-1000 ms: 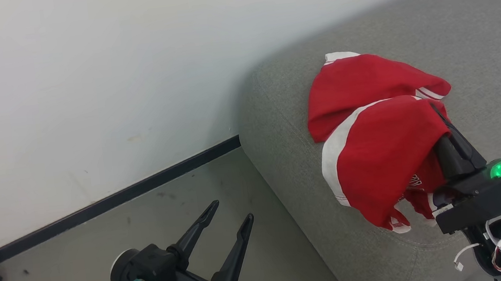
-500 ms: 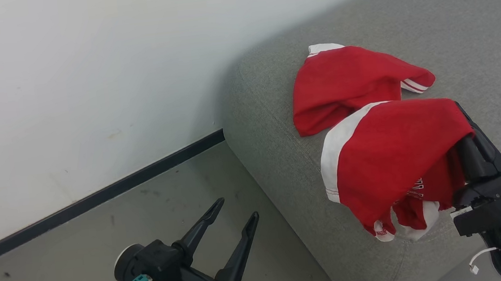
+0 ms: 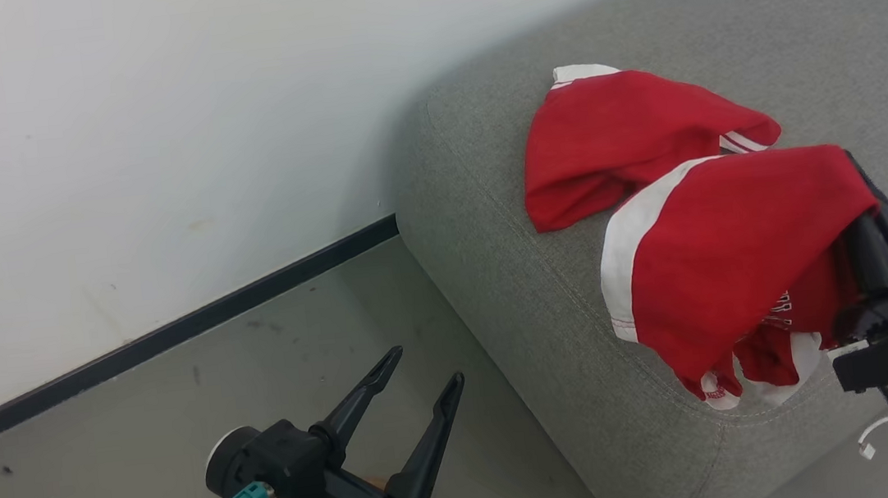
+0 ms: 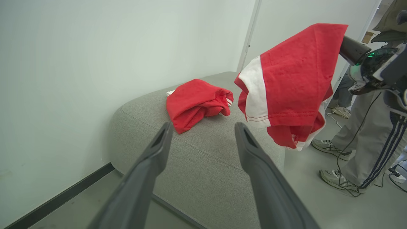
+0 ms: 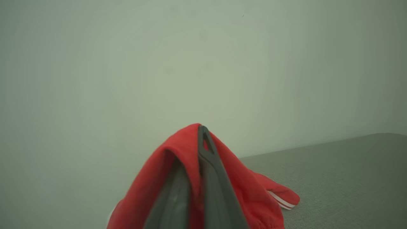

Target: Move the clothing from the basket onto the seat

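Partly cloth-covered, right gripper (image 3: 857, 172) jaws clamp clothing (image 3: 725, 252), left gripper (image 3: 427, 364) jaws apart, lettering (image 3: 781, 311) illegible

Soft even light, faint shadow beside the seat (image 3: 513, 275), right wrist view hazy.

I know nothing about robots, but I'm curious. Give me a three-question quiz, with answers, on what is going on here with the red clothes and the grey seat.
1. True or false: the right gripper is shut on a red garment that hangs from it.
2. Where does the second red garment lie? A on the floor; B on the grey seat; C pinned to the wall.
3. Fill in: the left gripper has its jaws ____ and holds nothing.
Key: 1 true; 2 B; 3 open.
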Controlling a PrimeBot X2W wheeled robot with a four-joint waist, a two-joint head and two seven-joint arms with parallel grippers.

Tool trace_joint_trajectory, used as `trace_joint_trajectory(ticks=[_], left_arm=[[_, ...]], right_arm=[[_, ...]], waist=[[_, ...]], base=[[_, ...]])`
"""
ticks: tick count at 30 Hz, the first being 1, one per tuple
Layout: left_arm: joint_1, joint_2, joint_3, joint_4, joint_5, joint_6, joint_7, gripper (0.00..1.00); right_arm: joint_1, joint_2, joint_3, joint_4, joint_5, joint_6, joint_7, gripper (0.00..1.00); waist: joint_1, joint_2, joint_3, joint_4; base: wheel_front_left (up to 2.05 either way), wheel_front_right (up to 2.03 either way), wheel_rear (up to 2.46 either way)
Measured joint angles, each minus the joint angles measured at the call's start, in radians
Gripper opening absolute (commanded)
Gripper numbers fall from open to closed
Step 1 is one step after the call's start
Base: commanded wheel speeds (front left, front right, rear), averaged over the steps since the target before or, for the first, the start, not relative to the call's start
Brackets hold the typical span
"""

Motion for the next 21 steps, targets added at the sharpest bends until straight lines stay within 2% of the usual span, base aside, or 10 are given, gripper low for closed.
trace_joint_trajectory(ticks=[7, 13, 21], left_arm=[[-0.023, 0.002, -0.007, -0.015, 0.004, -0.006, 0.012, 1.0], [-0.04, 0.018, -0.009, -0.026, 0.012, -0.008, 0.024, 1.0], [-0.064, 0.029, -0.014, -0.065, 0.022, -0.008, 0.047, 1.0]], right_arm=[[-0.102, -0.068, -0.057, 0.105, -0.019, 0.024, 0.0, 0.0], [-0.201, -0.111, -0.113, 0.201, -0.017, 0.027, 0.0, 0.0], [-0.34, -0.197, -0.18, 0.331, -0.07, -0.027, 0.0, 0.0]], waist=[[0.0, 0.0001, 0.038, 0.011], [0.0, 0.0001, 0.074, 0.028], [0.0001, 0.0001, 0.139, 0.052]], base=[[0.0, 0.0, 0.0], [0.0, 0.0, 0.0], [0.0, 0.0, 0.0]])
